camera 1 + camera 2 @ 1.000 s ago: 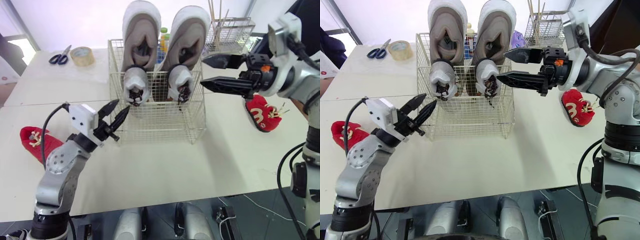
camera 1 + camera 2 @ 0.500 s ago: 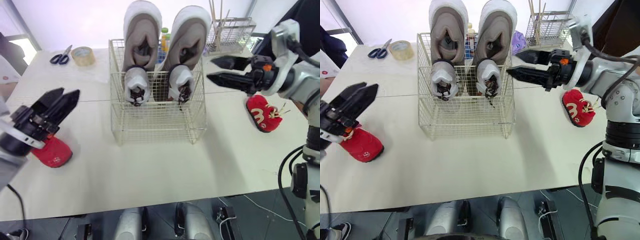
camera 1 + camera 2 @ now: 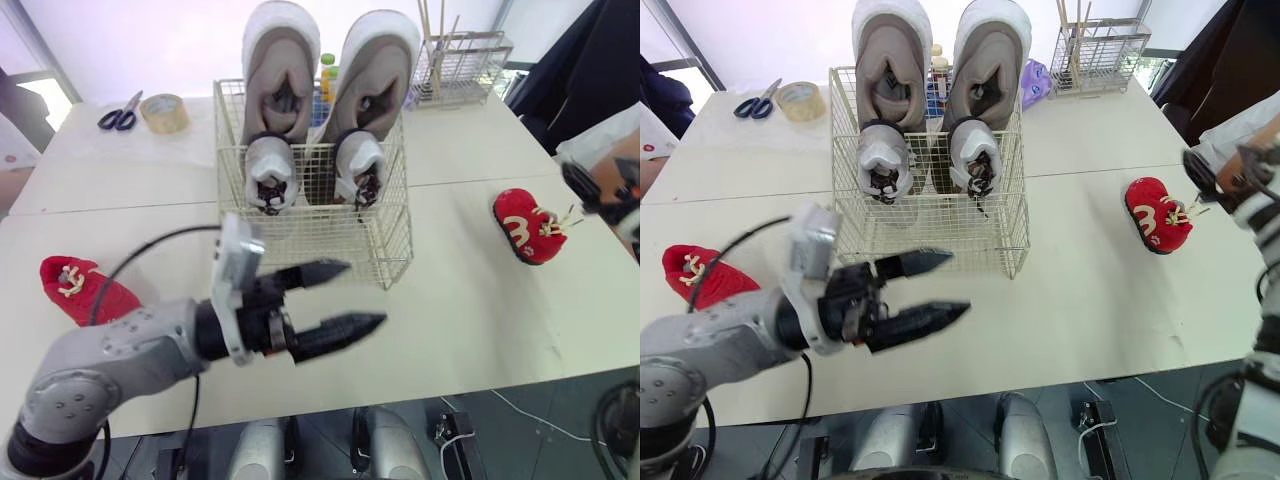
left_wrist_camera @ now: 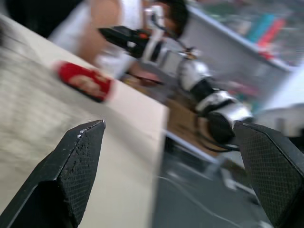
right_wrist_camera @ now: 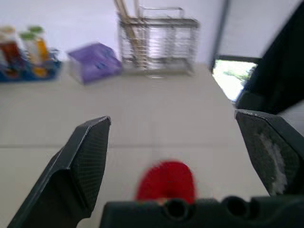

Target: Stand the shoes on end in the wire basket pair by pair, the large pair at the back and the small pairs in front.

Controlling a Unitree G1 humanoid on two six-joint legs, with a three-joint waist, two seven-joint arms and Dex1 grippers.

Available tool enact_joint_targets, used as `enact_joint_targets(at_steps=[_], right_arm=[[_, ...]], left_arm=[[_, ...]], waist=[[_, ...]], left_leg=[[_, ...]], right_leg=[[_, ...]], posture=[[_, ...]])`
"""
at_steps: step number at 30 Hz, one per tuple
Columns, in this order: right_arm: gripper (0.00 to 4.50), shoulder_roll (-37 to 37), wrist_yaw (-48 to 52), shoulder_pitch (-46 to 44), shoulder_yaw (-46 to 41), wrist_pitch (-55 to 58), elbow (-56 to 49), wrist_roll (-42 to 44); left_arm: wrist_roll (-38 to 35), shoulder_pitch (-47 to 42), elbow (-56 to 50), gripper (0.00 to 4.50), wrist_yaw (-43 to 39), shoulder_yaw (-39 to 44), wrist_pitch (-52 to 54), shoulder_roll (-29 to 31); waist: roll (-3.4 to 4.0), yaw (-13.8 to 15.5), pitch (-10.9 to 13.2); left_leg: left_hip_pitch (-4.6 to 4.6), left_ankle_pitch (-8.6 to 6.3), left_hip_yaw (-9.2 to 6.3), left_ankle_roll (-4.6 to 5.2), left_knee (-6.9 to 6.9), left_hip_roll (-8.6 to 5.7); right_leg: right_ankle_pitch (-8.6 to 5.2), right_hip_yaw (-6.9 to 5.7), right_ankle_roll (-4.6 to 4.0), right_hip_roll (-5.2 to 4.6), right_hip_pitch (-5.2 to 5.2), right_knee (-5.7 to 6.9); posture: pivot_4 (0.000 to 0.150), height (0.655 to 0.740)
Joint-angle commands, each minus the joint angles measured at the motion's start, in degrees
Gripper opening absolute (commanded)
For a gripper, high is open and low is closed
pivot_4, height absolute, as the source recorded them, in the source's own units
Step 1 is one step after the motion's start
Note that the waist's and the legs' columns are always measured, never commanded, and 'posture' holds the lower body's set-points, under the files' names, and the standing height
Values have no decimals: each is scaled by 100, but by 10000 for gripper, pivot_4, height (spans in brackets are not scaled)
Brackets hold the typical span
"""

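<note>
**Fingers [image 3: 335, 328] spread on both arms, nothing held**

On my left gripper [image 3: 366, 292] the two fingers stand apart and empty, with the tips near the front wall of the wire basket [image 3: 320, 255]. One red shoe [image 3: 85, 290] lies well to the left of them. My right gripper [image 5: 171, 118] is spread also, and the other red shoe [image 5: 166, 183] lies ahead between its fingers, not touched. I judge the free front row, before the small grey pair [image 3: 272, 170] and the large pair [image 3: 330, 70], is for these. I would grip each shoe across the middle and lower it in from above.

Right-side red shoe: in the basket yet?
Out. The right red shoe lies on the table, right of the wire basket, apart from it.
</note>
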Motion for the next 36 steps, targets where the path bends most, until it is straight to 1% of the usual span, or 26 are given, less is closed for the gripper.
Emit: enact_joint_targets(at_steps=[1,3,6,7,9,14,17,21,23,28,35,36], right_arm=[[45000,10,-257,660,-543,220,-711,72],[45000,193,-307,1116,-598,327,-932,94],[45000,455,-312,1538,-556,319,-1042,88],[45000,582,-377,1554,-510,233,-942,47],[45000,715,-434,1522,-457,87,-742,-8],[45000,875,-367,1119,-54,-380,110,-246],[45000,952,-425,696,145,-733,867,-403],[45000,1002,-388,199,338,-1074,1616,-513],[45000,1044,-355,46,435,-1185,1805,-542],[45000,1102,-411,-257,513,-1481,2204,-578],[45000,1201,-635,-1227,713,-2186,3657,-817],[42545,1225,-715,-1364,722,-2276,3868,-841]], left_arm=[[463,87,-199,44718,-360,-163,-13,49],[667,166,-184,44718,-517,-174,-34,86],[893,312,-285,44718,-757,-245,6,190],[976,375,-314,44718,-819,-267,33,252],[1074,453,-367,44718,-862,-321,38,307],[1160,797,-461,44718,-742,-258,14,448],[1213,1056,-541,44718,-530,-200,-28,500],[1223,1279,-645,44718,-212,-216,-99,454],[1267,1388,-677,44718,-93,-243,-111,437],[1398,1448,-673,44718,-17,-315,-126,387],[1744,1462,-544,44718,-126,-399,-34,380],[1788,1466,-530,44920,-122,-400,-22,397]], waist=[[17,-13,-10],[32,-14,-21],[35,-6,-27],[38,-4,-30],[42,-12,-31],[44,-11,-32],[44,-17,-32],[44,-11,-32],[45,-16,-32],[45,-5,-33],[45,-48,-33],[45,-48,-33]], left_leg=[[9,3,0,-4,1,5],[22,4,0,-6,2,5],[41,0,-2,1,2,7],[40,-1,-2,2,2,6],[38,-4,2,8,2,4],[32,-4,5,10,5,1],[32,-4,4,10,5,2],[31,-4,3,11,7,2],[31,-4,4,11,8,2],[30,-4,3,11,8,3],[31,-4,4,11,10,3],[31,-4,4,11,10,3]], right_leg=[[1,1,-2,6,8,0],[4,17,-6,10,14,-1],[-1,30,-15,15,33,-1],[-9,33,-28,15,32,0],[-9,43,-27,16,28,-1],[-9,48,-26,16,21,-3],[-10,48,-29,16,21,-2],[-10,49,-29,16,21,-3],[-10,50,-29,16,21,-3],[-10,49,-29,16,21,-2],[-9,49,-29,17,21,-2],[-9,49,-28,17,21,-2]], posture=[[1500,7400],[1500,7400],[1500,7400],[1500,7400],[1500,7400],[1500,7400],[1500,7400],[1500,7400],[1500,7400],[1500,7400],[1500,7400],[1500,7400]])
